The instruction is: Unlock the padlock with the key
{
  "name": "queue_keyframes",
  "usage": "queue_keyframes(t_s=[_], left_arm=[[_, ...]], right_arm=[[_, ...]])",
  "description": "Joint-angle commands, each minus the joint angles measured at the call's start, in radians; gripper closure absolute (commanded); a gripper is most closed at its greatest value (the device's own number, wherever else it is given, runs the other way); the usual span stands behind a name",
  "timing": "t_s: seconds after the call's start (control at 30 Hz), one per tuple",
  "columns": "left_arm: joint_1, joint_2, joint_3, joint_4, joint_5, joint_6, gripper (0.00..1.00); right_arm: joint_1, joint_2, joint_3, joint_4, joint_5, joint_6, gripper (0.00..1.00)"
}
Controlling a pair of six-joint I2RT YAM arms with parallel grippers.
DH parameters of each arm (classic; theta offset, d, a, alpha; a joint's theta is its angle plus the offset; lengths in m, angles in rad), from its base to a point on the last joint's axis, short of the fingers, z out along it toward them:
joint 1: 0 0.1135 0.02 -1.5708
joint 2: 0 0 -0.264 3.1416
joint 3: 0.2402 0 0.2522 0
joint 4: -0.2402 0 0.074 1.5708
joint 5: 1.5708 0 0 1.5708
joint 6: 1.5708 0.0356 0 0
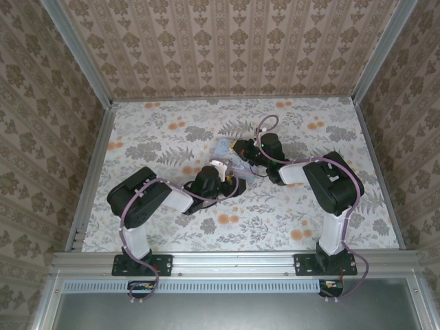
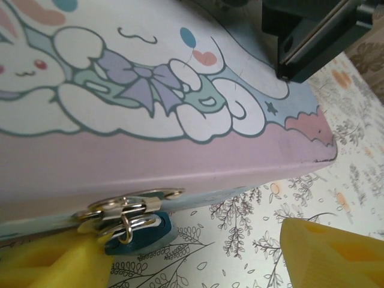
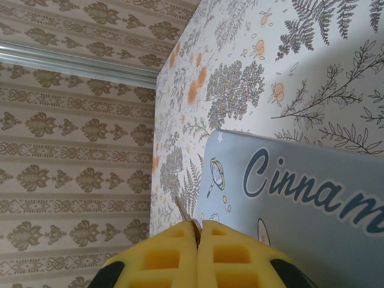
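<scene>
Padlock (image 2: 137, 235) hung from the hasp (image 2: 129, 207) on the tin's (image 2: 180, 150) near wall, just beside one pad of the left gripper (image 2: 186, 255), which gaped empty | key (image 3: 182, 210) pinched in the closed right gripper (image 3: 198, 235) above the lid, shaft poking outward | left arm nearer the lock; tin lay between key and lock; keyhole not visible

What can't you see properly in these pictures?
Left wrist view: the padlock is partly hidden by a yellow finger of the left pincer; no keyhole shows.
Right wrist view: the key is mostly pinched inside the shut right pincer; just a thin tip sticks out.
Top view: padlock and key too small.
</scene>
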Motion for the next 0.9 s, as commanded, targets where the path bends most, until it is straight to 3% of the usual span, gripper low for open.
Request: queue_keyframes(t_s=[0.0,0.23,0.87], left_arm=[[0.012,0.014,-0.011,0.195,0.046,-0.072,0.27],[0.009,0.018,-0.051,0.314,0.051,-0.140,0.28],[-0.023,0.038,-0.066,0.335,-0.024,-0.162,0.32]], right_arm=[[-0.002,0.053,-0.033,-0.066,-0.003,0.003,1.00],[-0.002,0.059,-0.034,-0.060,-0.003,0.006,1.00],[-0.001,0.083,-0.036,-0.033,-0.006,0.022,1.00]])
